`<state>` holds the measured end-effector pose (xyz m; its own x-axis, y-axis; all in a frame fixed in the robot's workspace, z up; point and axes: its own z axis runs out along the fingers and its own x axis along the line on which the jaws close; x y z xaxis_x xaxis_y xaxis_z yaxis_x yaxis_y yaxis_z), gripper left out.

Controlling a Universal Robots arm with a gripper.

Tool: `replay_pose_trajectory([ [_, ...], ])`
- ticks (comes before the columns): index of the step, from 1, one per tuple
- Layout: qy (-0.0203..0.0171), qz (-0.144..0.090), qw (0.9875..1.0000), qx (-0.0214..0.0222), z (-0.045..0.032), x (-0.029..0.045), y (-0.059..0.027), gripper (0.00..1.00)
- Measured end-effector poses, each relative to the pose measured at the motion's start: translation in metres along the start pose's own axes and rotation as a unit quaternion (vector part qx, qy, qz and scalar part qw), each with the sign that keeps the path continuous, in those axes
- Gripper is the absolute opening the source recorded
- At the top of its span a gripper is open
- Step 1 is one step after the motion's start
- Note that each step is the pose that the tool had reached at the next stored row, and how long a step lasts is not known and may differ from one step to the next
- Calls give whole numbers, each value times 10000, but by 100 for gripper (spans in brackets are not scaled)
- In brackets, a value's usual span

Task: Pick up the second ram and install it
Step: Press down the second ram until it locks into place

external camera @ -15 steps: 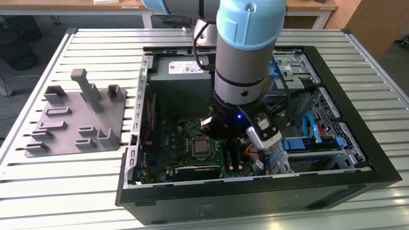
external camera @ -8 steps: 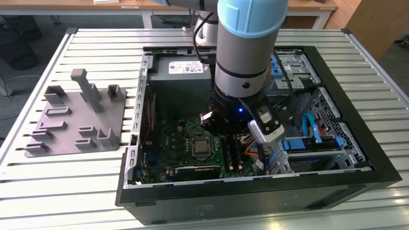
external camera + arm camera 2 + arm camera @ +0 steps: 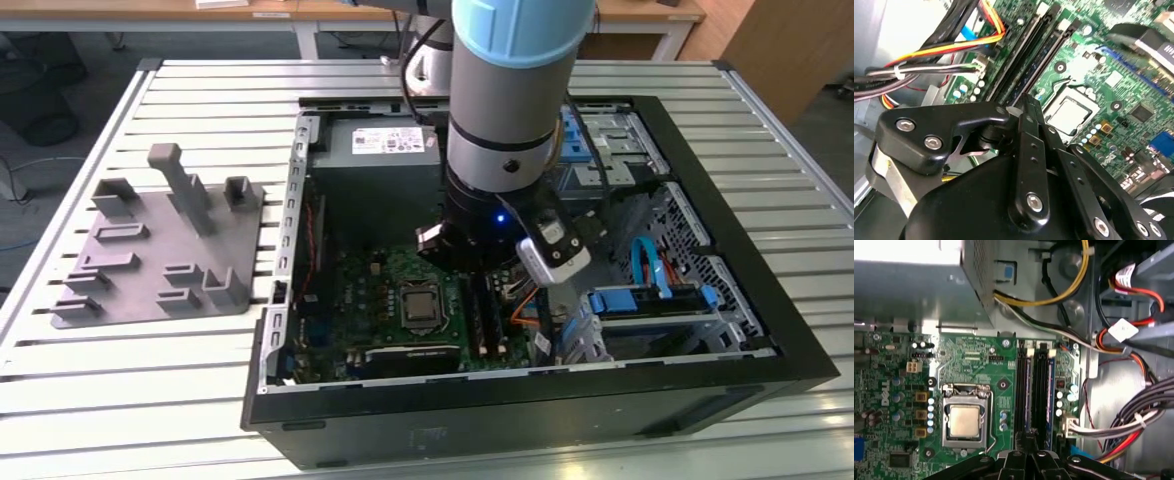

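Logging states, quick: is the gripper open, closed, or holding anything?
Gripper: closed, fingertips down at the memory slots; whether it grips anything cannot be told.

Open computer case (image 3: 747, 300) lying on the slatted surface (image 3: 200, 400), grey fixture plate (image 3: 160, 255) sitting beside it at the exterior view's left, green motherboard (image 3: 979, 370) showing the processor in its socket (image 3: 964, 421), coloured cables (image 3: 1124, 430) trailing alongside
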<state>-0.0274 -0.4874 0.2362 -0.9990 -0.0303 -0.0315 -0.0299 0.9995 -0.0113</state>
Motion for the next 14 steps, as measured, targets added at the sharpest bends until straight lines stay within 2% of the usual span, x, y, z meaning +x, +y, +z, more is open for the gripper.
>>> replay_pose_trajectory([
  [8,0,-27,10000,-6,-2,-6,191,10],
  [14,0,-28,10000,-6,-2,-6,198,10],
])
